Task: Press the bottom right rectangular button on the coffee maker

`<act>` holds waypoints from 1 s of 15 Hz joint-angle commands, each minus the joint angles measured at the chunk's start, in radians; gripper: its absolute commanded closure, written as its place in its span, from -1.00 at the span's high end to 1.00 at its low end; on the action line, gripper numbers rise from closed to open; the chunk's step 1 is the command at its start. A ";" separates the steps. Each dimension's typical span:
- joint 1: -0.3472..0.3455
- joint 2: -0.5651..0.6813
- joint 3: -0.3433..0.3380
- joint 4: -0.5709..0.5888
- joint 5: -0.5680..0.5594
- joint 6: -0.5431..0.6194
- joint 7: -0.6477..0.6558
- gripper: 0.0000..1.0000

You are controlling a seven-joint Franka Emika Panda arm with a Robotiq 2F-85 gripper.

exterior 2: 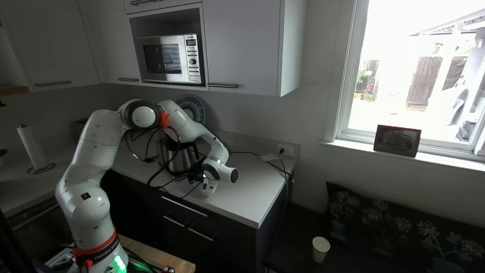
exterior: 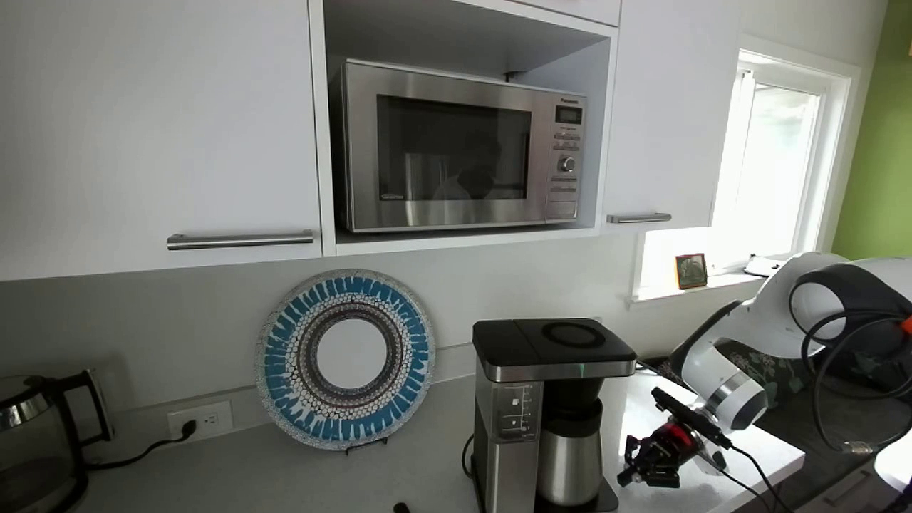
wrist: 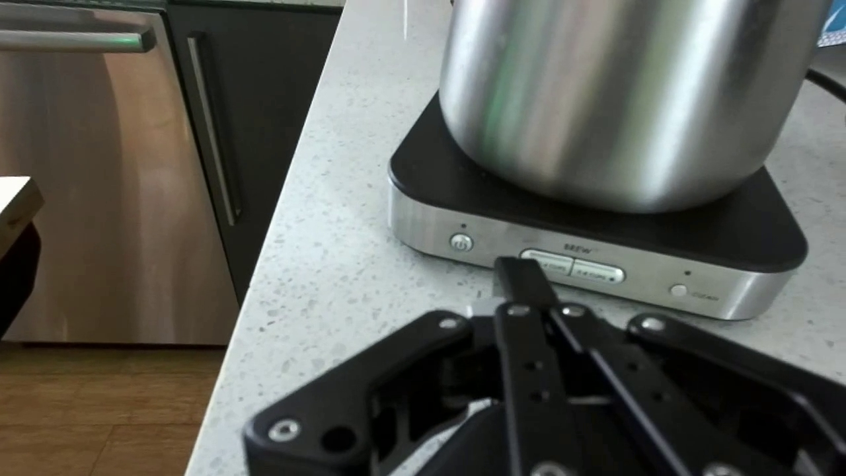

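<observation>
The coffee maker (exterior: 507,467) stands on the counter, with a steel carafe (exterior: 570,467) on its base; in an exterior view the arm partly hides the carafe (exterior 2: 182,161). In the wrist view the base's front (wrist: 720,291) shows a round power button (wrist: 461,242), two rectangular BREW buttons, left (wrist: 555,263) and right (wrist: 597,271), and a round CLEAN button (wrist: 679,289). My gripper (wrist: 525,274) is shut and empty. Its tips lie just in front of the base and cover the left end of the left BREW button. The right BREW button is uncovered. I cannot tell if the tips touch.
A microwave (exterior: 456,149) sits in the cabinet above. A round blue-patterned plate (exterior: 345,360) leans on the wall, and a glass kettle (exterior: 35,442) stands farther along. The counter's edge (wrist: 284,198) runs beside the base. Cables (exterior 2: 166,163) hang from my arm.
</observation>
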 commanded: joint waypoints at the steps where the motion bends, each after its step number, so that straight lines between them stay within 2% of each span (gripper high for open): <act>1: 0.014 0.008 0.002 -0.006 0.046 0.018 -0.016 -1.00; 15: 0.041 0.043 0.016 0.000 0.135 0.061 0.005 -1.00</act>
